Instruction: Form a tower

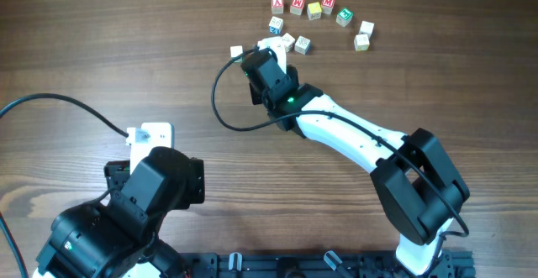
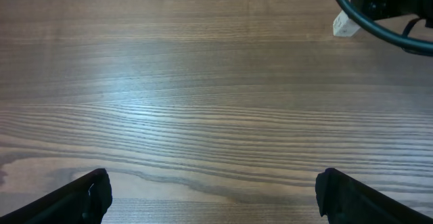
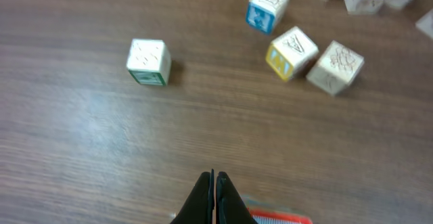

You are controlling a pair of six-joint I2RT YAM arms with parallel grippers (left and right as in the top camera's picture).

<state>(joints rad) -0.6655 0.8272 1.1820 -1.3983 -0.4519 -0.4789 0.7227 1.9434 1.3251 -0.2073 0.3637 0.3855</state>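
Illegibly blue-marked cube (image 3: pixel 259 14), right jaws closed

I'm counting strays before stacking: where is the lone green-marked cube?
The green-marked cube lies alone at the right wrist view's upper left. It is well left of the blue-marked cube and apart from the rest.

pale wooden cubes (image 3: pixel 149 61) on a matt wood-grain table (image 2: pixel 203 102).
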